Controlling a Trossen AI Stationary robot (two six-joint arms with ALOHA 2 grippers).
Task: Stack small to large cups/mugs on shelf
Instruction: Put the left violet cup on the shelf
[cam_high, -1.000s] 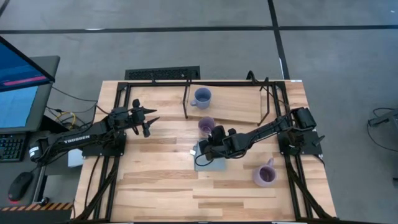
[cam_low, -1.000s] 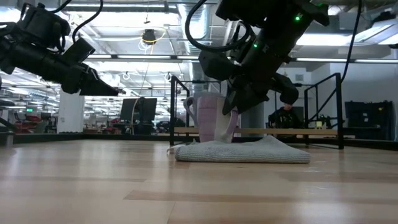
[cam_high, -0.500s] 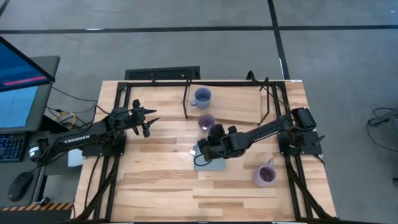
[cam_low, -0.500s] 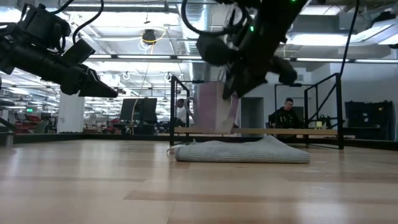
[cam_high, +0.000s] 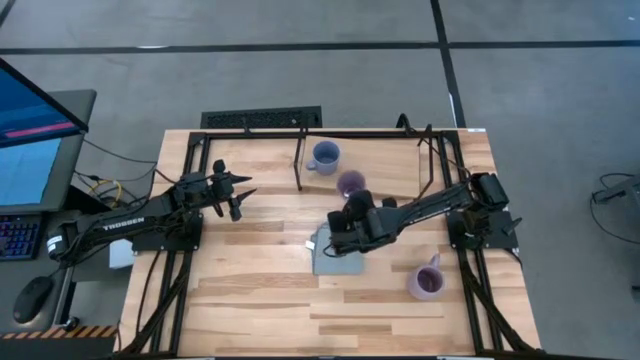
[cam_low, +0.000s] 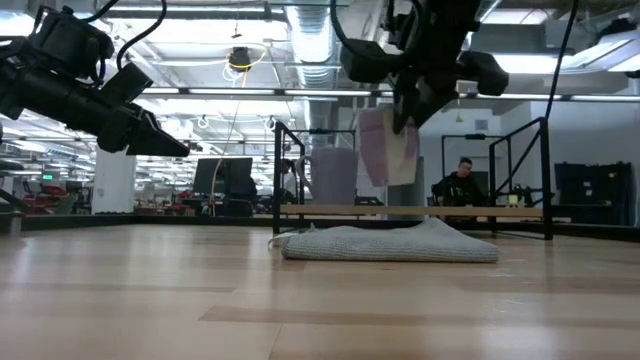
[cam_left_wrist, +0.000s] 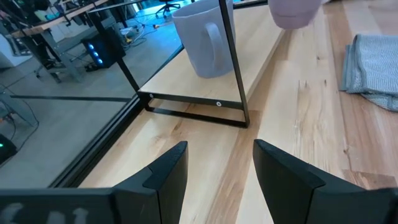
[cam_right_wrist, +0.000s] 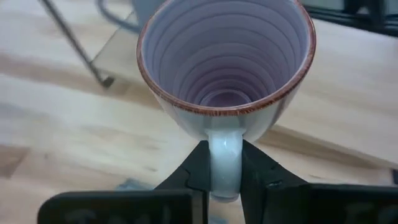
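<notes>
Mug handle pinched in the right tool, a light purple mug hangs above the shelf edge, just beside the blue mug standing on the shelf board. Near the shelf lie a grey cloth and, farther off, a second purple mug. Well apart from the shelf, the left tool hovers over the bench with fingers wide, holding nothing.
</notes>
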